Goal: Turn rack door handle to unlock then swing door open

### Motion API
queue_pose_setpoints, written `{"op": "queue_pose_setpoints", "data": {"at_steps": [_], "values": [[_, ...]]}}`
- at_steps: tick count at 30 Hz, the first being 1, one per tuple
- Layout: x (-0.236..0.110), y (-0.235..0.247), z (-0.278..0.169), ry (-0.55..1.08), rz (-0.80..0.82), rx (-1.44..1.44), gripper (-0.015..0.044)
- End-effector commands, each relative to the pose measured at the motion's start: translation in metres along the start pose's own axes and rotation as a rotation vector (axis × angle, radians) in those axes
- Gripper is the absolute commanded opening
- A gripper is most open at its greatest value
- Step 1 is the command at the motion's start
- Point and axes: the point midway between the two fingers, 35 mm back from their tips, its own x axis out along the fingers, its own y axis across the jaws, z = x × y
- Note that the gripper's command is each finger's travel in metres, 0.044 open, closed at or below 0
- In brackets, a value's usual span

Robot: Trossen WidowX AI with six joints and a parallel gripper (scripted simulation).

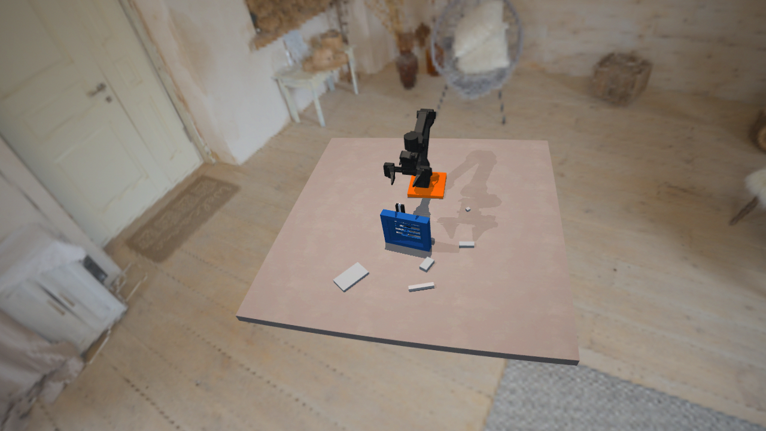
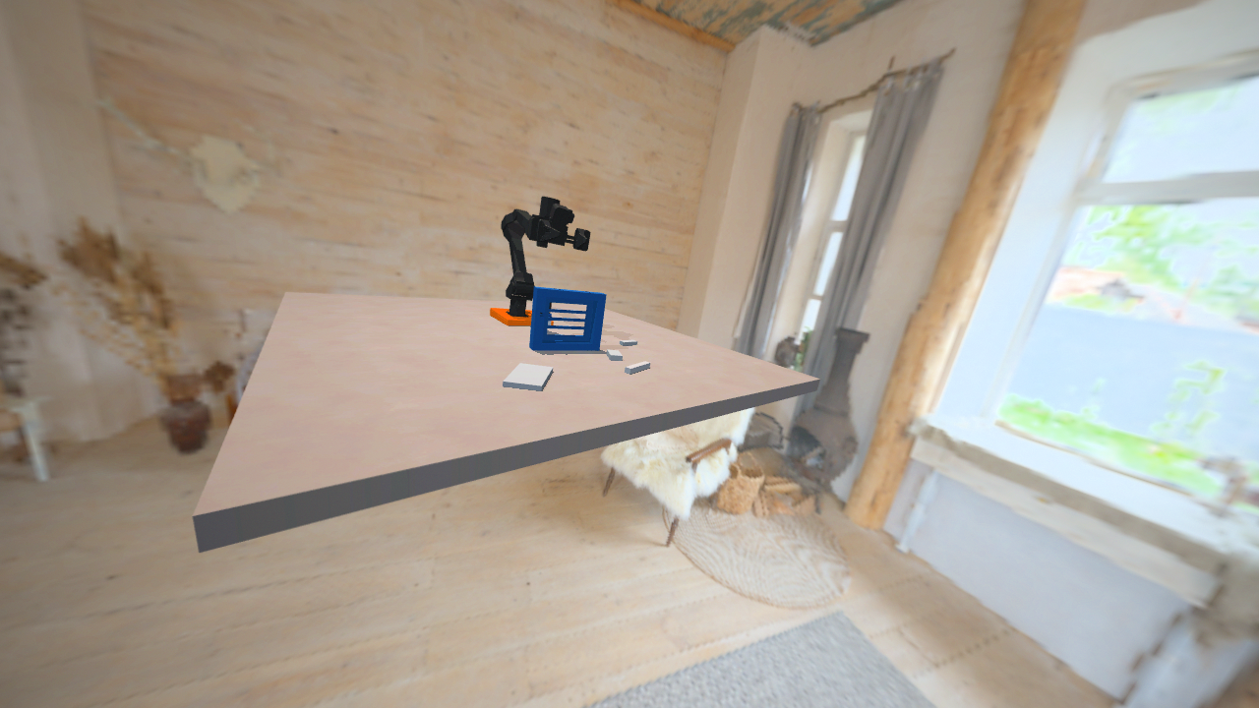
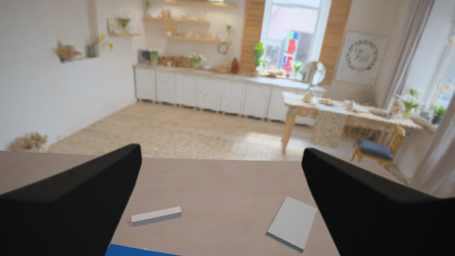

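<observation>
The blue rack frame [image 1: 405, 215] [image 2: 569, 292] stands upright on the table [image 1: 300, 257] [image 2: 369, 413]; a blue strip of its top [image 3: 136, 251] shows at the bottom of the wrist view. The slatted door looks closed, flush in the frame. A small dark upright part [image 1: 400, 208] shows behind the frame's top edge, on the arm's side; it may be the handle, but its turn cannot be told. The handle is hidden in the exterior view and out of the wrist view. My gripper [image 1: 406, 183] [image 2: 568, 236] [image 3: 224, 154] is open and empty, above the table on the arm's side of the rack, touching nothing.
The arm stands on an orange base [image 1: 426, 193] [image 2: 506, 317] behind the rack. A flat white block [image 1: 350, 276] [image 2: 528, 376] [image 3: 293, 224] and a long one [image 1: 421, 287] [image 2: 637, 367] [image 3: 156, 215] lie beyond the rack. Smaller ones [image 1: 426, 264] [image 1: 466, 244] [image 1: 467, 209] lie near it.
</observation>
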Motion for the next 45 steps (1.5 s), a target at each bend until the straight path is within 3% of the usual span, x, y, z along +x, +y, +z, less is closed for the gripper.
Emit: {"op": "queue_pose_setpoints", "data": {"at_steps": [1, 5, 24, 45], "values": [[0.000, 0.000, 0.000, 0.004, 0.000, 0.000, 0.0374], [0.009, -0.003, -0.009, 0.089, -0.009, -0.003, 0.0286], [0.033, -0.018, -0.057, 0.573, -0.038, 0.008, 0.0286], [0.015, -0.031, -0.097, 1.106, -0.060, 0.067, 0.0286]]}}
